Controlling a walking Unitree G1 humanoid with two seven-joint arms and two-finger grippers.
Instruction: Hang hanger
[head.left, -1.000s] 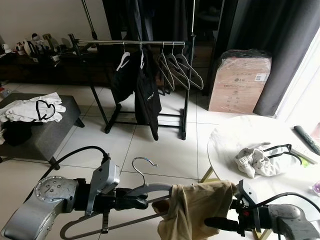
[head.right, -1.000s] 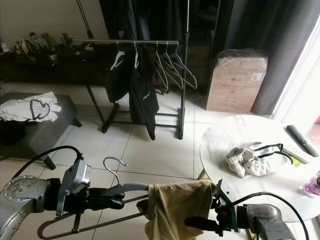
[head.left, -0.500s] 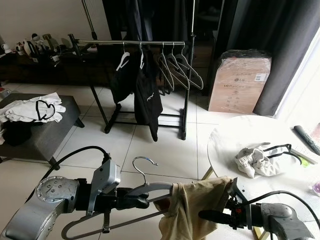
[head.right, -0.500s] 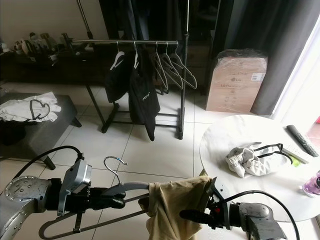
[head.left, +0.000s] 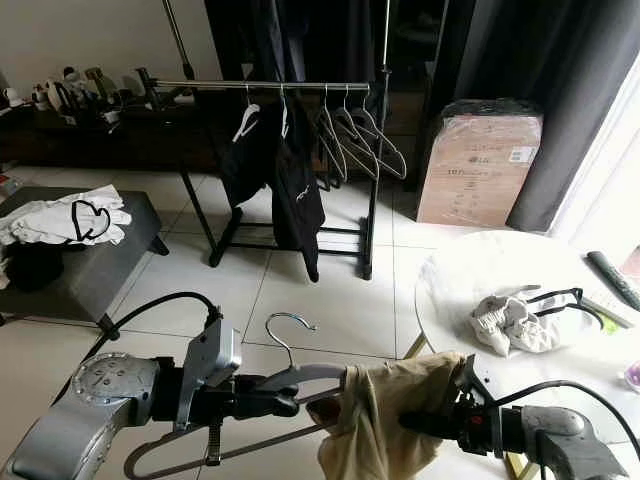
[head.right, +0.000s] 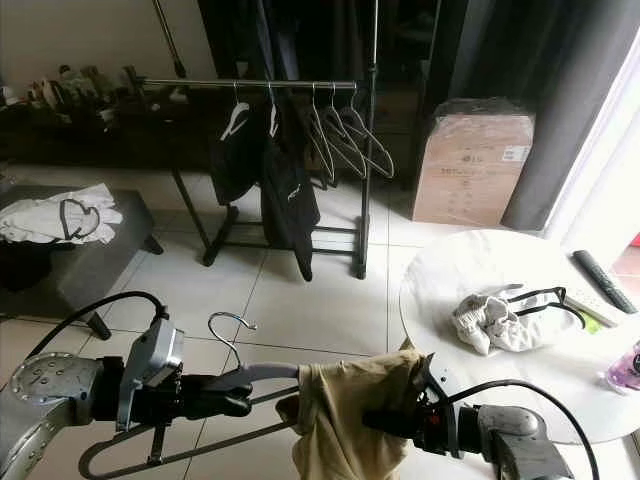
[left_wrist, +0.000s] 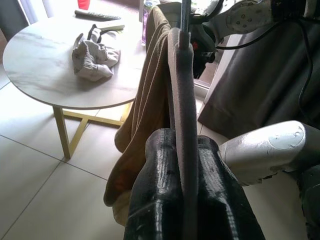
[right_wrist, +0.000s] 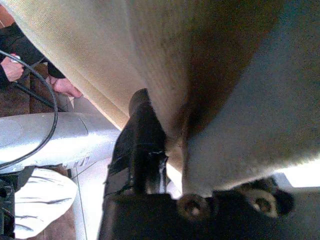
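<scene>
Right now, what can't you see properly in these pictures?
- Right hand: fingertips buried in the tan cloth, head views.
- Hanger: its right end is under that cloth.
- Hanger's lower bar: hidden at its right by the cloth, head views.
- Items on the dark shelf: too small and dim.

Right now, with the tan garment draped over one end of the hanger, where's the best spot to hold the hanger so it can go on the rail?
Probably the bare grey shoulder of the hanger just beside the hook, from the robot's left, where the left gripper already clamps it. The tan garment covers the other end, and this leaves the hook free and upright for the rail.
</scene>
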